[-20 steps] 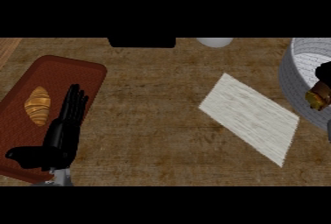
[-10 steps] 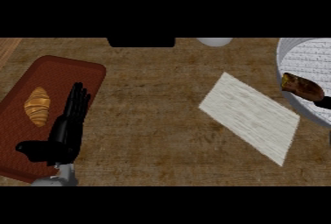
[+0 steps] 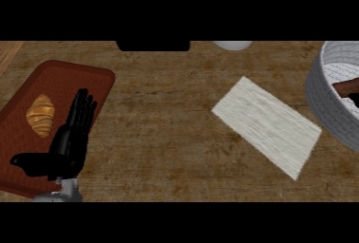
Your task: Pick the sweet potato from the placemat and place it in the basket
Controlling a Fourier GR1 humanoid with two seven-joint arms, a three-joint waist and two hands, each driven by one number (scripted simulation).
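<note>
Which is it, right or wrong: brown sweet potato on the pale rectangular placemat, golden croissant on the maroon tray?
Wrong: in the head view the brown sweet potato is inside the grey basket, not on the pale rectangular placemat. The golden croissant is on the maroon tray.

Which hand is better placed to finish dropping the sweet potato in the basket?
The right. The brown sweet potato shows within the rim of the grey woven basket at the right edge, a black bit of the right hand beside it. The left hand rests open on the reddish-brown tray, far left.
</note>
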